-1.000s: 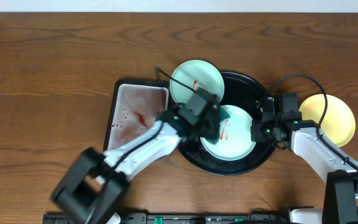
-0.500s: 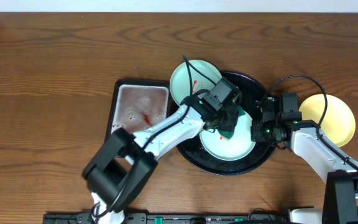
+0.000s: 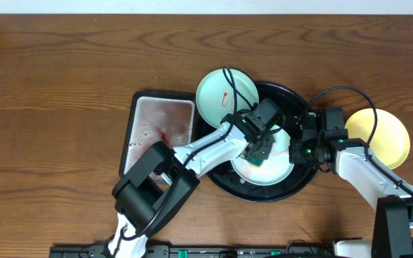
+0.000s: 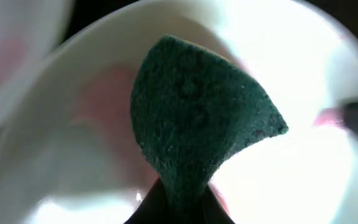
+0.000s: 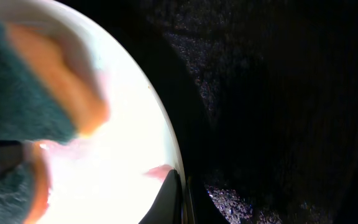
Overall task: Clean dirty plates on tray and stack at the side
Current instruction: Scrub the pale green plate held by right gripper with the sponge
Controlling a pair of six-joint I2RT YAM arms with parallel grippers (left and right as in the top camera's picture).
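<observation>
A pale mint plate (image 3: 274,168) with red smears lies on the black round tray (image 3: 264,193). My left gripper (image 3: 259,152) is shut on a dark green sponge (image 4: 197,118) and presses it onto this plate (image 4: 61,162). My right gripper (image 3: 295,153) is shut on the plate's right rim (image 5: 166,143); the sponge shows in the right wrist view (image 5: 23,93) too. A second mint plate (image 3: 217,92) with a red smear leans over the tray's left rim. A pale yellow plate (image 3: 382,136) lies on the table at the right.
A small rectangular dark tray (image 3: 160,125) with a pinkish, red-stained inside sits left of the black tray. A black cable (image 3: 229,86) crosses the second mint plate. Wooden table (image 3: 63,86) all around.
My left gripper has moved right across the plate with the sponge, and the plate's red smear has been spread out. The right gripper has stayed on the rim.
</observation>
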